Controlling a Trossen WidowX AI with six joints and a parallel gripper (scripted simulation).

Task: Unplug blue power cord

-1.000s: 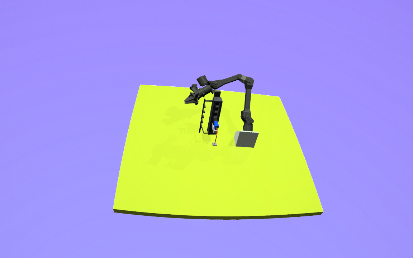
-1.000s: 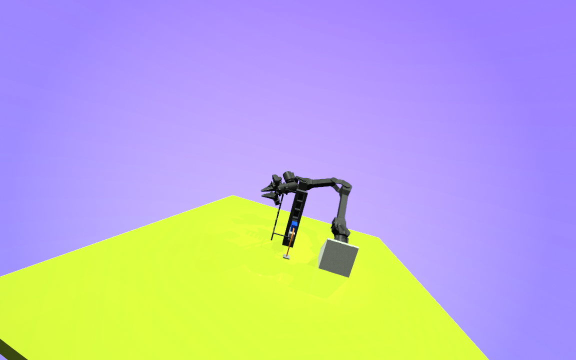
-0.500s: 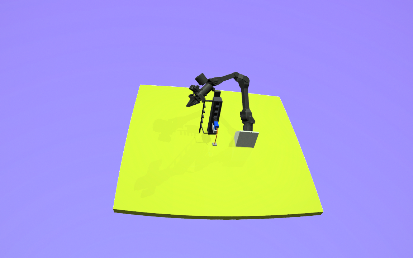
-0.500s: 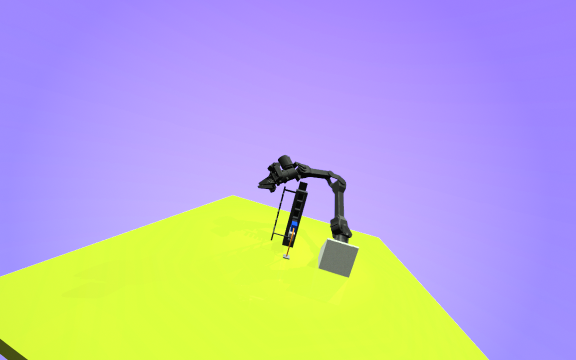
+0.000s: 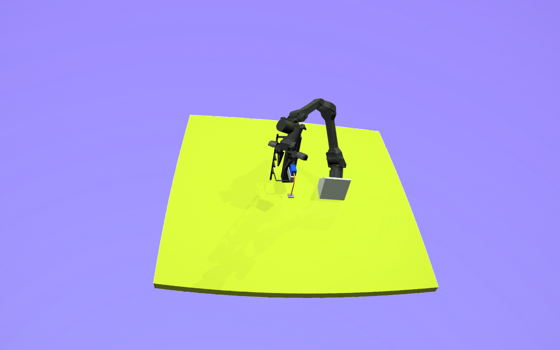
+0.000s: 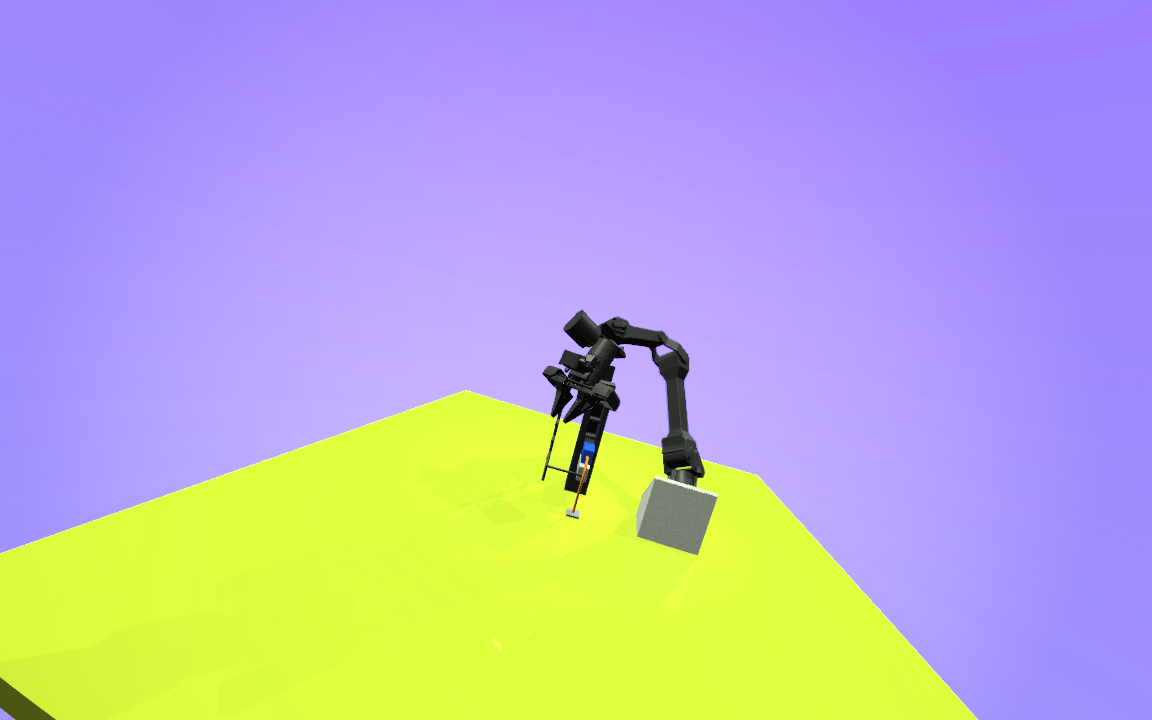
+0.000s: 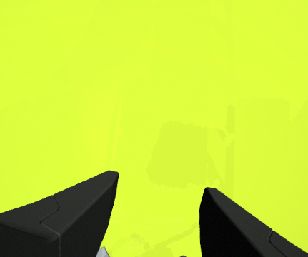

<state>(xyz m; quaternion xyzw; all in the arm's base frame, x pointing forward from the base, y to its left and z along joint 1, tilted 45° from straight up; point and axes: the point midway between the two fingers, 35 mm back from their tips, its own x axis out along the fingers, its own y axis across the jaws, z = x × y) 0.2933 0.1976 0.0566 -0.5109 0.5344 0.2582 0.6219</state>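
Observation:
The blue plug (image 5: 293, 168) (image 6: 588, 450) sits at the near end of the black power strip (image 5: 285, 177) (image 6: 574, 486); how deep it sits is too small to tell. Its orange-red cord (image 5: 292, 184) (image 6: 577, 490) runs down to a small grey plate (image 5: 290, 195) (image 6: 572, 514) on the table. My gripper (image 5: 281, 166) (image 6: 560, 418) (image 7: 160, 190) is partly open with nothing between the fingers. It points down above and to the left of the plug, beside the strip, apart from the plug. The strip's far part is partly hidden behind the gripper. The plug is not recognizable in the wrist view.
A thin black rail (image 5: 271, 167) (image 6: 548, 454) with side bars stands along the strip's left side, close to my fingers. The grey base block (image 5: 333, 189) (image 6: 678, 517) of the arm stands right of the strip on the yellow-green table (image 5: 360, 252) (image 6: 741, 626).

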